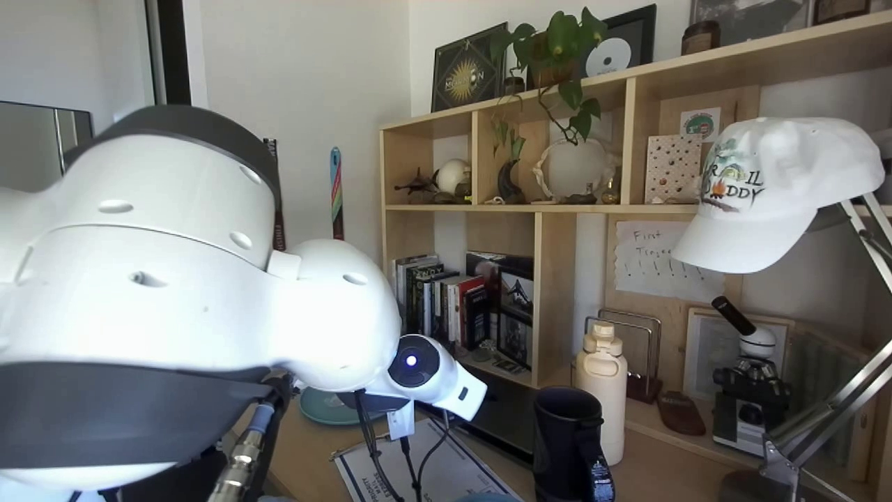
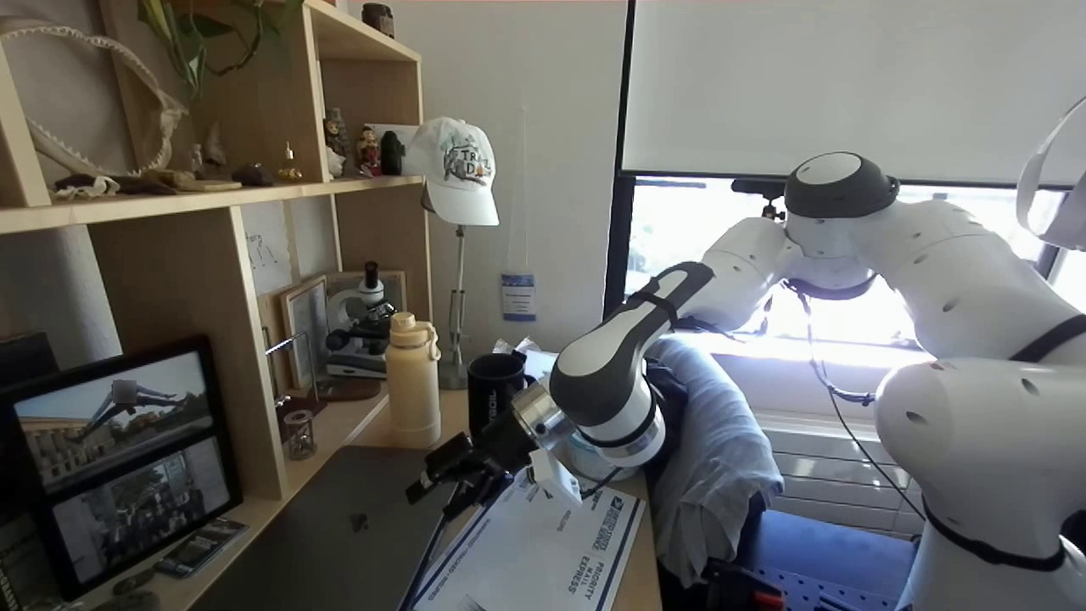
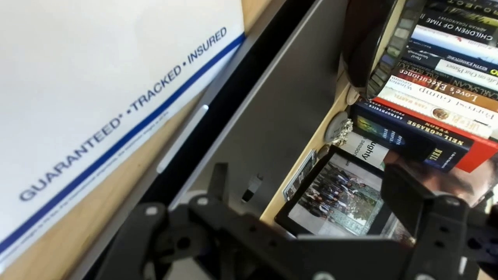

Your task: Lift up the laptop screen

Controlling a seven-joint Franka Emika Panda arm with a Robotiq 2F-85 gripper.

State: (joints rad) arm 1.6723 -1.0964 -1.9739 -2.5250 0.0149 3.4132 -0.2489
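In an exterior view, shelving (image 2: 153,280) is lining the left edge of the desk (image 2: 455,416); beside it, the laptop screen (image 2: 335,535) is standing slightly raised; the end effector (image 2: 432,505) is hanging at its rim, contact unclear, fingers (image 3: 404,194) spread wide, gripping nothing; the Priority Mail Express mailer (image 2: 543,543) is lying along the right edge.

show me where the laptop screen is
In an exterior view, the laptop screen is at the lower left, between the framed photos and the white mailer.
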